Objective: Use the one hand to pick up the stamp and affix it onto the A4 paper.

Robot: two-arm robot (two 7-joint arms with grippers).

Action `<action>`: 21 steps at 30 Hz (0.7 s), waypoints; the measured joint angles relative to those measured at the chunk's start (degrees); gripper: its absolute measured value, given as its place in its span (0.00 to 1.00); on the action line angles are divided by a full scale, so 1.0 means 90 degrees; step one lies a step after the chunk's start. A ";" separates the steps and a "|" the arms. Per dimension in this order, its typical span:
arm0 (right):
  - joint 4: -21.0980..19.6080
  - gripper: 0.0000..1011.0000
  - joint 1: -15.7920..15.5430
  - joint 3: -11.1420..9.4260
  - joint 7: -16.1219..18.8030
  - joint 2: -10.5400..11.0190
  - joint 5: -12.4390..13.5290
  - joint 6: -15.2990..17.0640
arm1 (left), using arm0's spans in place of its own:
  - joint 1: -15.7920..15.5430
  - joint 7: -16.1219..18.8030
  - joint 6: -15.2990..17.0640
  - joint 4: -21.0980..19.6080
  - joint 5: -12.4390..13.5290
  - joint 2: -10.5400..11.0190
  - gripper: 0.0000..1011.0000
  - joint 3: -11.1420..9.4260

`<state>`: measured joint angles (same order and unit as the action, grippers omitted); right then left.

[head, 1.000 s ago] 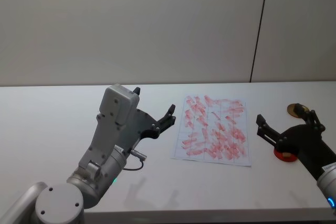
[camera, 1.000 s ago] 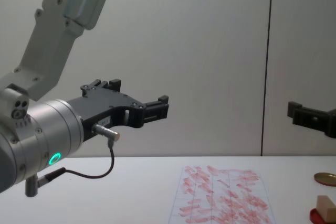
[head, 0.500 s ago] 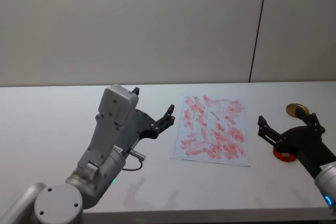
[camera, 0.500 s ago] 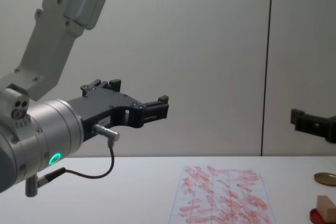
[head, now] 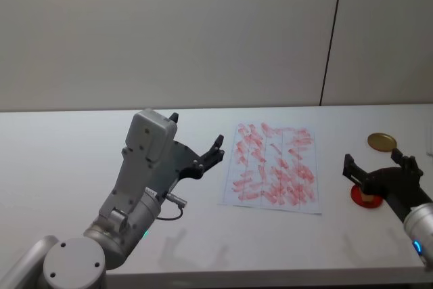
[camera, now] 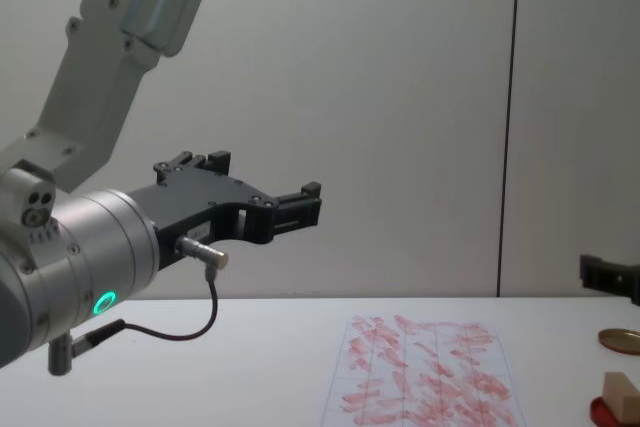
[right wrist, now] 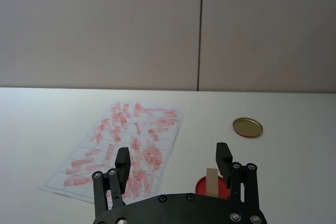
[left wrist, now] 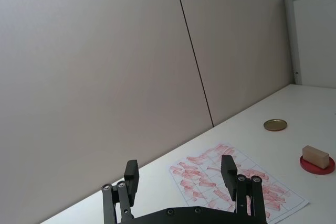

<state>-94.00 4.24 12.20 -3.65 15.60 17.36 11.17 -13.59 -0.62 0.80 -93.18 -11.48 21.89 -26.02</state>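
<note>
Right gripper (head: 377, 163): black, two flat fingers spread wide, nothing held, hanging above the stamp (right wrist: 211, 181) at the right end of the table (head: 67, 153). Stamp is a pale rectangular wood block sitting on a round red ink pad (left wrist: 317, 165), well right of the paper (head: 274, 167). Paper is a white gridded sheet, lying flat, thick with red-pink oblong marks, all four edges exposed. Round gold lid (head: 382, 141) lies flat just behind the pad. Tabletop is smooth and white, with open surface between pad and sheet. Left gripper (left wrist: 180, 167) is raised left of the paper, fingers apart, empty.
</note>
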 joint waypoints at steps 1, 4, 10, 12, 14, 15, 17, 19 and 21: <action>0.0131 0.99 0.0094 -0.0015 -0.0053 -0.0044 0.0015 0.0074 | 0.0000 0.0000 0.0000 0.0000 0.0000 0.0000 0.98 0.0000; 0.0325 0.99 0.0232 -0.0033 -0.0126 -0.0107 0.0034 0.0171 | 0.0000 0.0000 0.0000 0.0000 0.0000 0.0000 0.98 0.0000; 0.0882 0.99 0.0629 -0.0084 -0.0307 -0.0273 0.0100 0.0458 | 0.0000 0.0000 0.0000 0.0000 0.0000 0.0000 0.98 0.0000; 0.1004 0.99 0.0717 -0.0096 -0.0353 -0.0308 0.0123 0.0512 | 0.0000 0.0000 0.0000 0.0000 0.0000 0.0000 0.98 0.0000; 0.1141 0.99 0.0815 -0.0113 -0.0396 -0.0345 0.0150 0.0565 | 0.0000 0.0000 0.0000 0.0000 0.0000 0.0000 0.98 0.0000; 0.1259 0.99 0.0899 -0.0129 -0.0436 -0.0375 0.0185 0.0625 | 0.0000 0.0000 0.0000 0.0000 0.0000 0.0000 0.98 0.0000; 0.1388 0.99 0.0992 -0.0146 -0.0467 -0.0408 0.0219 0.0675 | 0.0000 0.0000 0.0000 0.0000 0.0000 0.0000 0.98 0.0000; 0.1574 0.99 0.1118 -0.0172 -0.0514 -0.0453 0.0271 0.0750 | 0.0000 0.0000 0.0000 0.0000 0.0000 0.0000 0.98 0.0000; 0.1738 0.99 0.1225 -0.0192 -0.0544 -0.0489 0.0313 0.0808 | 0.0000 0.0000 0.0000 0.0000 0.0000 0.0000 0.98 0.0000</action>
<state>-78.35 15.26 10.47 -8.55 11.21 20.18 18.44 -13.59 -0.62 0.80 -93.17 -11.48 21.89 -26.03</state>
